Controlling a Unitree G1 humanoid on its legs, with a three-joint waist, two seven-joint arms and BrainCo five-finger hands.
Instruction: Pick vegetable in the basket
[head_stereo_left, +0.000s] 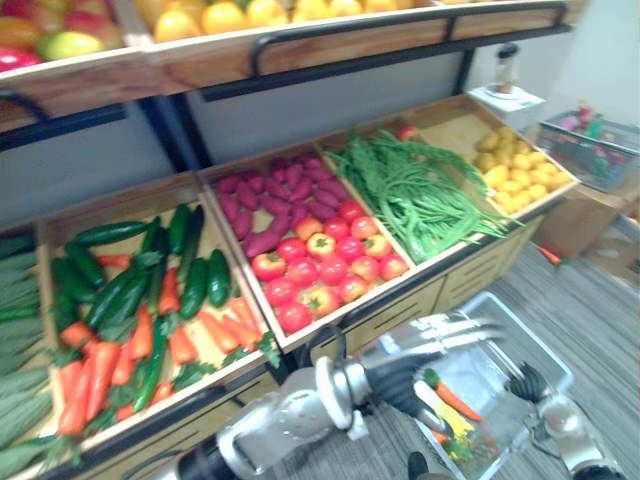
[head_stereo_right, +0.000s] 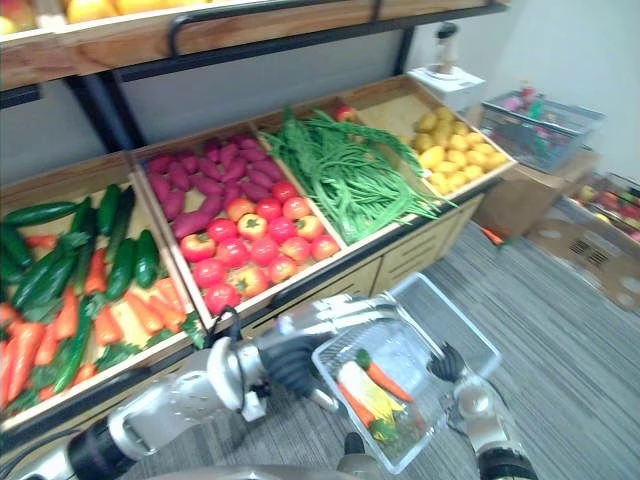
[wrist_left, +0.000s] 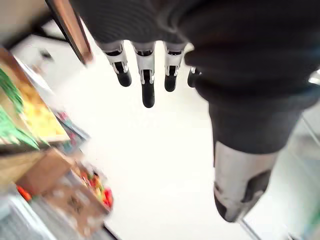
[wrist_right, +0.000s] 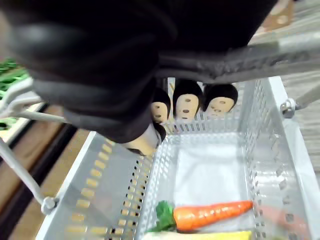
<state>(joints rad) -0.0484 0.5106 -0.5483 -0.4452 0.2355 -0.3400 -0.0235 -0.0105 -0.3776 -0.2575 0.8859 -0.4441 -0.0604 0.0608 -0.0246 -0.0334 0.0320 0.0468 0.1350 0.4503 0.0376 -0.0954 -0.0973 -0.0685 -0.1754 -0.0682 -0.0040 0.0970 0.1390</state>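
Left hand (head_stereo_right: 295, 362) outstretched, right hand (head_stereo_right: 447, 363) clenched

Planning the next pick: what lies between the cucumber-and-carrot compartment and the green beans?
Red tomatoes in front, purple sweet potatoes behind them, shown in both eye views.

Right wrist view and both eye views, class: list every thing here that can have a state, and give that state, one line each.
left hand: open, fingers straight, holding nothing
right hand: shut on the handle
handle: raised, gripped from above
basket: held by its handle, partly filled
carrot: lying flat in the basket
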